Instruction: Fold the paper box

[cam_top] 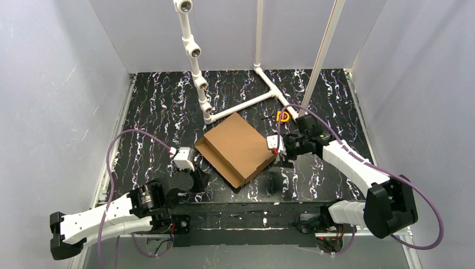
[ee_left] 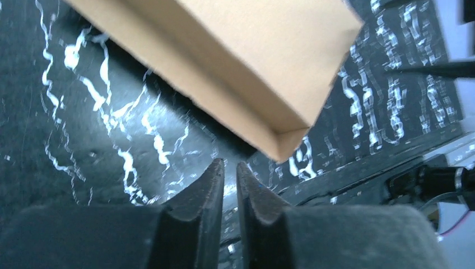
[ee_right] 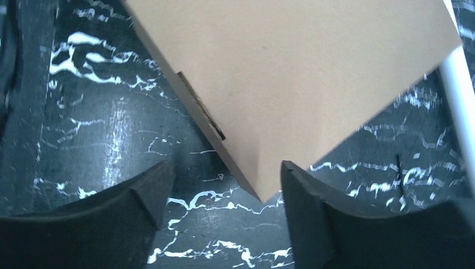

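Note:
The paper box (cam_top: 235,148) is a shallow brown cardboard box lying open and skewed in the middle of the black marbled table. My left gripper (cam_top: 197,176) hovers just off the box's near-left edge. In the left wrist view its fingers (ee_left: 230,163) stand a narrow slit apart with nothing between them, and the box's corner (ee_left: 280,140) lies just ahead. My right gripper (cam_top: 280,152) is at the box's right corner. Its fingers (ee_right: 227,168) are wide open, and the box's corner (ee_right: 291,84) points into the gap without touching either pad.
A white pipe frame (cam_top: 246,103) stands on the table behind the box, with one pipe (ee_right: 459,95) near the right gripper. A small orange object (cam_top: 283,116) lies by that frame. Pale walls enclose the table on three sides.

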Controlling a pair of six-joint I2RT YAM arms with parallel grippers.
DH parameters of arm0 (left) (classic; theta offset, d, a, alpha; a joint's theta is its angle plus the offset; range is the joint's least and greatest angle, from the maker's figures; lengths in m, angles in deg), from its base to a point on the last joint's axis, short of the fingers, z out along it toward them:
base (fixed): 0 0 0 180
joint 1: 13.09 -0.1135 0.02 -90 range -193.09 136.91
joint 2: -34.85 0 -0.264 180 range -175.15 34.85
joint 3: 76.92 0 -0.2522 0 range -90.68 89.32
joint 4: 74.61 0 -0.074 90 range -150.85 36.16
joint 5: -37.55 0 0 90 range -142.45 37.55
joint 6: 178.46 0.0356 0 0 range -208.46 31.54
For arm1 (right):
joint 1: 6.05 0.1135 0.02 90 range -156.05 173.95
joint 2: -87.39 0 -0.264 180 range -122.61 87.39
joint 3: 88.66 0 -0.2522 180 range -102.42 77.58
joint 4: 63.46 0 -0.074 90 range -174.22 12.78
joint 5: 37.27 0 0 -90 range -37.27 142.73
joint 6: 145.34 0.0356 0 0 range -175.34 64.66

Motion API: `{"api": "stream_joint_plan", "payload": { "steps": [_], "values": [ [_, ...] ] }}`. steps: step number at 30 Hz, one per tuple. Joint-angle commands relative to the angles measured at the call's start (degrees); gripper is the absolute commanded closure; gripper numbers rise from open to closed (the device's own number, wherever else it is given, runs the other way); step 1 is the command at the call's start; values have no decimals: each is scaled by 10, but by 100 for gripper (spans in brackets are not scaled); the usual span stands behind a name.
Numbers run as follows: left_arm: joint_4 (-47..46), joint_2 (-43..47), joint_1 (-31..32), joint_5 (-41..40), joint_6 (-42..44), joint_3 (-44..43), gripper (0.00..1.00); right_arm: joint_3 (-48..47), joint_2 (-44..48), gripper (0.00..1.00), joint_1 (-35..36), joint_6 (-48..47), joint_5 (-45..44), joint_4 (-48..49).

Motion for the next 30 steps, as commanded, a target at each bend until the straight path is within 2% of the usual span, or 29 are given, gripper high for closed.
{"api": "stream_joint_plan", "payload": {
  "steps": [1, 4, 7, 8, 12, 16, 21, 26, 30],
  "values": [
    [54, 5, -5, 22, -117, 61, 93, -22, 20, 33, -37, 175, 15, 59],
    [-15, -43, -5, 37, -176, 89, 100, 1, 25, 71, -53, 326, -69, 164],
    [-54, -116, -6, 42, -247, 88, 100, 28, 13, 96, -56, 417, -161, 227],
    [-68, -142, -7, 47, -261, 85, 100, 33, 4, 99, -56, 438, -183, 238],
    [-162, -230, -7, 75, -323, 86, 100, 25, -54, 99, -52, 494, -245, 248],
    [-256, -308, -8, 90, -352, 80, 100, 12, -110, 99, -24, 493, -272, 228],
    [-271, -392, -25, 87, -324, -2, 100, 15, -124, 99, 34, 477, -248, 221],
    [-283, -474, -64, 127, -290, -95, 100, 19, -121, 99, 49, 469, -212, 212],
    [-285, -510, -82, 159, -271, -127, 100, 19, -121, 99, 48, 474, -249, 219]
  ]
}}
